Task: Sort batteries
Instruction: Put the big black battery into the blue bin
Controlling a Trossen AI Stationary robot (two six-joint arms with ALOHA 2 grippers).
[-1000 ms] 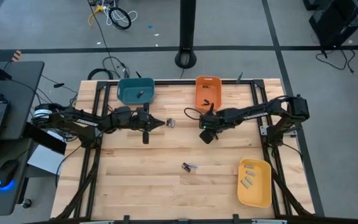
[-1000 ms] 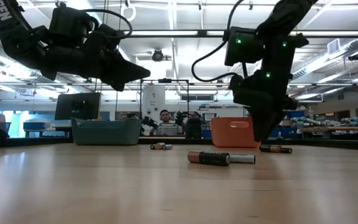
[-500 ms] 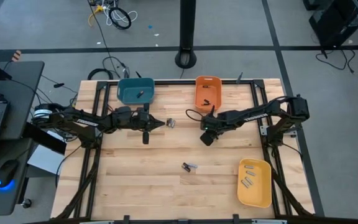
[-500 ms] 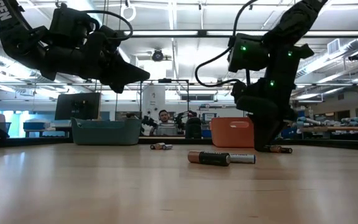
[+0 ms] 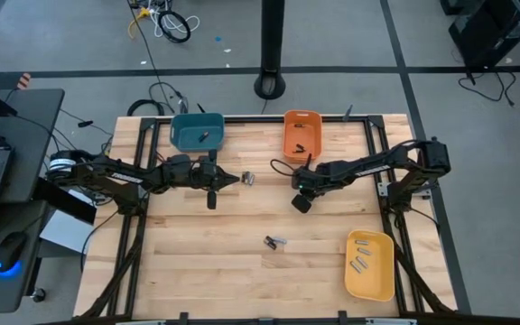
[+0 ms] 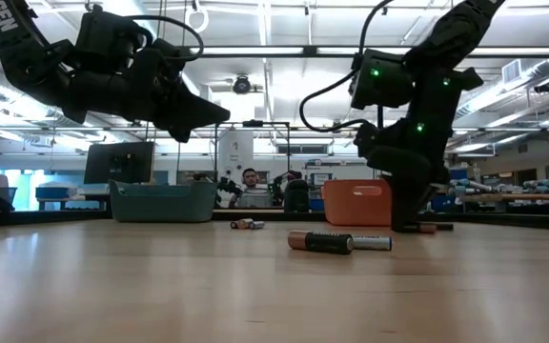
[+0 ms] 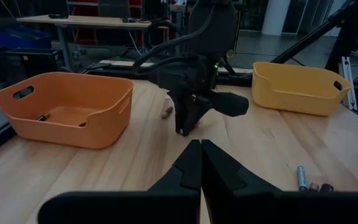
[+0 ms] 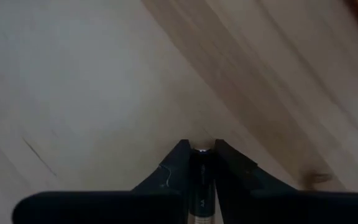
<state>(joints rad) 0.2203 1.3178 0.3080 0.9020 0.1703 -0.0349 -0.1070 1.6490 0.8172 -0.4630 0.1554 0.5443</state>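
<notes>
My left tool [image 5: 233, 180] hovers over the worktop [image 5: 206, 262] near the teal bin [image 5: 197, 132], fingers pressed together, empty. Two batteries [image 5: 275, 241] lie mid-worktop. My right tool [image 5: 301, 202], beside the orange bin [image 5: 301, 134], is down at the wood, clamped on a battery [image 8: 201, 180].

Table [image 5: 206, 262] light wood with pale grain, black frame rails. Teal bin [image 5: 197, 132] upper left of the high view, orange bin [image 5: 302, 132] upper centre, yellow bin [image 5: 370, 264] lower right. Arms black; right arm [image 6: 403, 105] shows green lights. Batteries [image 6: 336, 242] in low view centre: one black with copper end, one silvery grey. Battery [image 8: 201, 180] in right wrist view dark with silver tip. Floor [image 5: 79, 45] grey, dark lines.
</notes>
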